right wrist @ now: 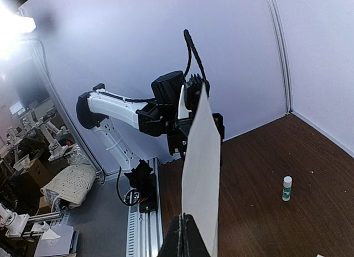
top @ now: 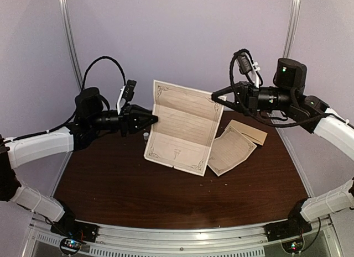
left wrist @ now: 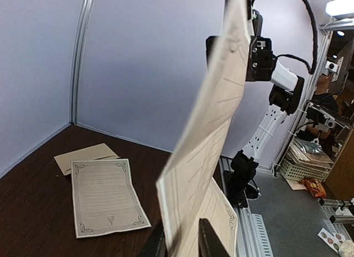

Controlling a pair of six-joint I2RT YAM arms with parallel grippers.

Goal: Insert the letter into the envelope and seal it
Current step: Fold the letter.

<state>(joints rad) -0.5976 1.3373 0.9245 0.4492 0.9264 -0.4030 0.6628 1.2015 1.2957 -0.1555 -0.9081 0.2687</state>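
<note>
The letter (top: 185, 127), a cream sheet with a dark decorative border, hangs upright in the air above the table, between both grippers. My left gripper (top: 155, 120) is closing on its left edge; in the left wrist view the sheet (left wrist: 215, 119) rises from between the fingers (left wrist: 210, 240). My right gripper (top: 217, 95) is shut on its upper right corner; in the right wrist view the sheet (right wrist: 202, 168) stands edge-on from the gripper (right wrist: 184, 235). The tan envelope (top: 251, 132) lies flat on the table at the back right and also shows in the left wrist view (left wrist: 86, 156).
A second bordered cream sheet (top: 231, 150) lies on the dark wood table (top: 138, 190) partly over the envelope; it also shows in the left wrist view (left wrist: 105, 196). A small glue stick (top: 145, 137) stands behind the held sheet's left edge, also seen from the right wrist (right wrist: 286, 188).
</note>
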